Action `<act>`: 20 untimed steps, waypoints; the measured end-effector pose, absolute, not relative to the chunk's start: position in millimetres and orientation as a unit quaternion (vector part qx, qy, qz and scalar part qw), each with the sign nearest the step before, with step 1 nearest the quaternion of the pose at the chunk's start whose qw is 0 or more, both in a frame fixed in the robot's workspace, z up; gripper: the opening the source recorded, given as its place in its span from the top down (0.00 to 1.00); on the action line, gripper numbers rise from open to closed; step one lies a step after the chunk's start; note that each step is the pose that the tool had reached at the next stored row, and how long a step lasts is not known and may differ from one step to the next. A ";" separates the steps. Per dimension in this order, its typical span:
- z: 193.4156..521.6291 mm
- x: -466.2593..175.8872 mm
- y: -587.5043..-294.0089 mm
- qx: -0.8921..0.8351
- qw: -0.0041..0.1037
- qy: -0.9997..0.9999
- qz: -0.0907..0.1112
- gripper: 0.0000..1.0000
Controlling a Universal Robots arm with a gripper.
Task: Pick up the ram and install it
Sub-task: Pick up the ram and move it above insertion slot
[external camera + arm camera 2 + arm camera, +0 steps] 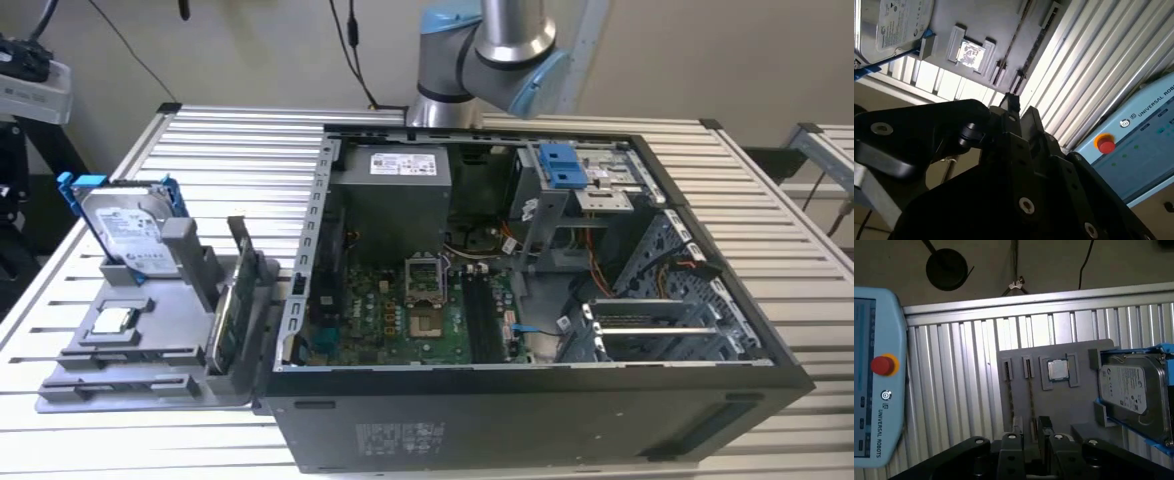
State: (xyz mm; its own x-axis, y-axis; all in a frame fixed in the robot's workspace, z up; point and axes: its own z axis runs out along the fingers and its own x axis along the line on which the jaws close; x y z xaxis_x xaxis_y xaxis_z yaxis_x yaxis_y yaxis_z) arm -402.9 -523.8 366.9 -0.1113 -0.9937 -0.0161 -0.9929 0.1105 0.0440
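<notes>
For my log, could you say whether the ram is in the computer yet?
Not in: the ram stands on edge in a slot of the gray holder, beside the open computer case.

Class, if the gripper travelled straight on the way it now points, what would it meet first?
Probably the grey holder, beside the ram standing edge-on in its slot, judging by the first wrist view. Depth is unclear; the gripper might touch the ram's edge first.
</notes>
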 end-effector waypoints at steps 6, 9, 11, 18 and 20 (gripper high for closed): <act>366.9 -402.9 -523.8 0.667 0.009 -0.745 -0.022 0.52; 366.9 -402.9 -523.8 0.667 0.009 -0.745 -0.022 0.52; 366.2 -402.8 -523.8 0.667 0.009 -0.745 -0.022 0.52; 355.7 -403.0 -523.4 0.667 0.005 -0.745 -0.017 0.52; 352.1 -403.0 -523.4 0.667 0.003 -0.745 -0.016 0.52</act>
State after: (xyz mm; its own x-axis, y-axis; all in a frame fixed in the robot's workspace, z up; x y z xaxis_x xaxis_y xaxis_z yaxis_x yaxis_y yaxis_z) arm -403.0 -523.4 352.1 -0.1103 -0.9938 -0.0156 -0.9936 0.1098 0.0277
